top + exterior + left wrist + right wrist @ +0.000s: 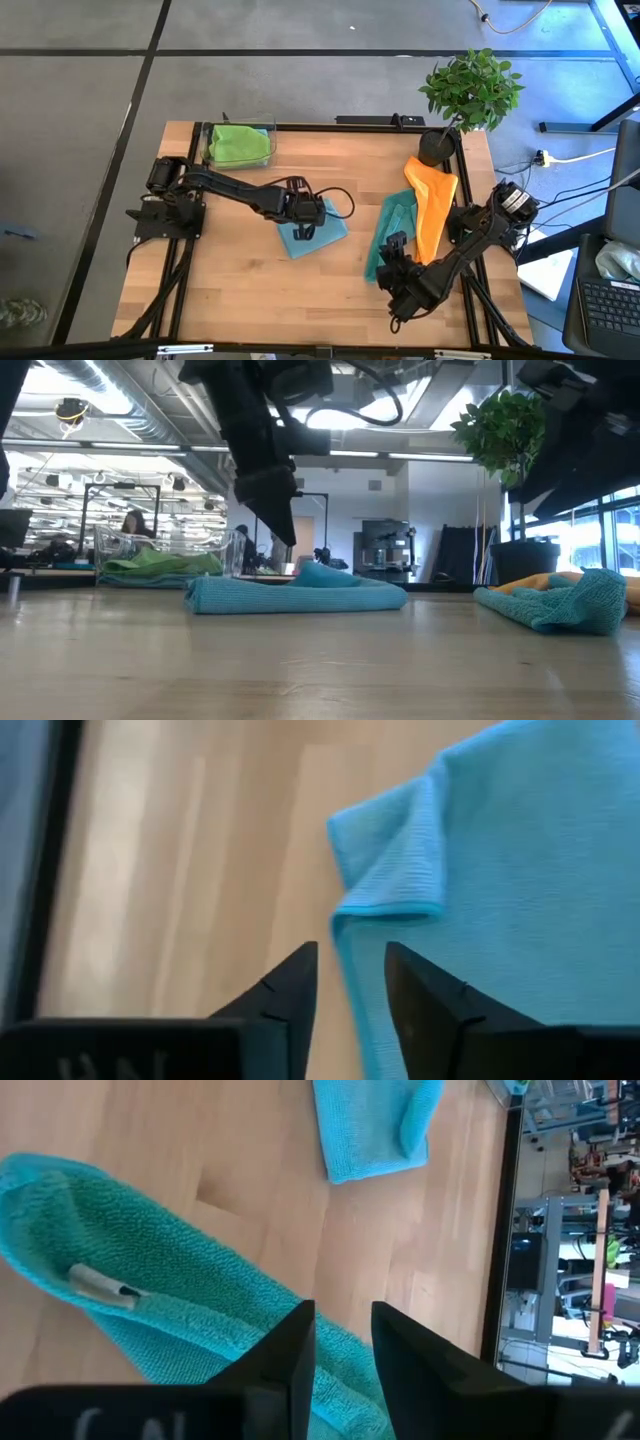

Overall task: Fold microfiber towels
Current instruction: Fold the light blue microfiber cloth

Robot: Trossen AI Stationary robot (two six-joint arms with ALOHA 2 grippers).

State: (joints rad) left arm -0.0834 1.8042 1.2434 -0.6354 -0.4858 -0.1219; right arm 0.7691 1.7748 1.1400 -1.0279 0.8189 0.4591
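In the upper left of the high view I see the lime green towel lying in a clear bin at the far edge of the bench. Right of it, near the middle, my left end effector hangs over the light blue towel, which lies partly folded and flat on the wood. In the left wrist view its fingers stand a little apart with nothing between them, just above the towel's hemmed corner, so I judge it open. Further right, the teal towel lies crumpled, with the orange towel draped beside it, below the potted plant. My right end effector hovers over the teal one, fingers slightly parted and holding nothing.

I judge the blue towel's fold is the step in hand. Next I need to pinch that loose corner and carry it across to square the fold.
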